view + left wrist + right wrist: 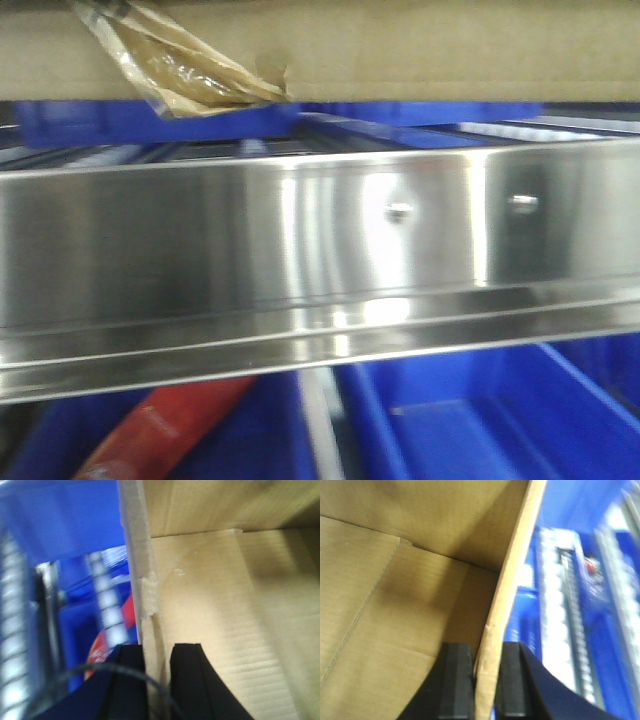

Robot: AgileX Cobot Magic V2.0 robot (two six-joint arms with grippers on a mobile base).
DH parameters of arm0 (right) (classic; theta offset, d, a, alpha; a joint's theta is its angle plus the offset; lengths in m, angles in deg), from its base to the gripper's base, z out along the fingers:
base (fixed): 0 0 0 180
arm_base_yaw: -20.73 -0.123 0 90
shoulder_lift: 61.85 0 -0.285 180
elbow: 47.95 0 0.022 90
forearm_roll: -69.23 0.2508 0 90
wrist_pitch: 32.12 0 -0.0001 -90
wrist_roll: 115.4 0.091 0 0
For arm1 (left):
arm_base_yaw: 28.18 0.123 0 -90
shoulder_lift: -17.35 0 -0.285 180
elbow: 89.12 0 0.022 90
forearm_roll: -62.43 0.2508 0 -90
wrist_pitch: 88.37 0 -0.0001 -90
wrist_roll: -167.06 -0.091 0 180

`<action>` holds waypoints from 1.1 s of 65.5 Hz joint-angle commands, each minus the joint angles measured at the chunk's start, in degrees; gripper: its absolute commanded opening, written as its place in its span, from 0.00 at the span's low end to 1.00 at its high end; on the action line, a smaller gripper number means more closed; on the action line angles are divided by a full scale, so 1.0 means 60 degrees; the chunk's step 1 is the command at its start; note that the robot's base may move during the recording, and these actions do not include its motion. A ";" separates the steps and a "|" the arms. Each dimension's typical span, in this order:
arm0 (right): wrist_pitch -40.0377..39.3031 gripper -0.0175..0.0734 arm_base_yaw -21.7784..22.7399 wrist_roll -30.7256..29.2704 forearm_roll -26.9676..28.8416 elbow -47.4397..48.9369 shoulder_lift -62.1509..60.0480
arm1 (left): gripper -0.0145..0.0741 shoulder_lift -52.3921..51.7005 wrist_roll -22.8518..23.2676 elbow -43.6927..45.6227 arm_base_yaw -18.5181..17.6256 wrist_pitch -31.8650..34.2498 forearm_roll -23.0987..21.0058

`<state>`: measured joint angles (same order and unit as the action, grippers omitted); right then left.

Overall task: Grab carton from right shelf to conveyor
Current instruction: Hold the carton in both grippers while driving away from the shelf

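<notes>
The carton (420,50), plain brown and open at the top, sits across the upper edge of the front view, just above the shelf rail (200,240), with a twist of yellowish tape (190,70) hanging off its lower edge. Whether it rests on the rollers (560,605) or hangs clear of them cannot be told. The left gripper (156,680) is clamped on one side wall, one finger inside the box and one outside; the right gripper (487,680) pinches the opposite wall the same way. Blue bins (480,420) lie below and behind the shelf rail, a red object (170,425) in one of them. The conveyor is in no view.

The step in hand appears to be drawing the box off the shelf. Done well, both arms would move as one, level and at the same pace, so that neither thin wall takes the whole load. The left wall is already nicked and creased just beyond the fingers (192,680), so tearing or folding there looks the main risk. The base should clear the shelf rail before any swing toward the conveyor.
</notes>
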<state>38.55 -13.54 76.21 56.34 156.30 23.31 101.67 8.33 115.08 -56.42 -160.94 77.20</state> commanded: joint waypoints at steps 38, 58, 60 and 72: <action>-0.0611 0.12 -0.0028 -0.0167 0.0239 0.0027 -0.0114 | 0.14 -0.0107 -0.0008 0.0110 -0.0122 0.0623 -0.0430; -0.0629 0.12 -0.0028 -0.0167 0.0239 0.0027 -0.0114 | 0.14 -0.0107 -0.0008 0.0110 -0.0122 0.0623 -0.0430; -0.0629 0.12 -0.0028 -0.0167 0.0239 0.0027 -0.0114 | 0.14 -0.0107 -0.0008 0.0110 -0.0122 0.0623 -0.0430; -0.0629 0.12 -0.0028 -0.0167 0.0239 0.0027 -0.0114 | 0.14 -0.0107 -0.0008 0.0110 -0.0122 0.0623 -0.0430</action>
<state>38.43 -13.54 76.21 56.34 156.30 23.31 101.53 8.33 115.08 -56.42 -160.82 77.33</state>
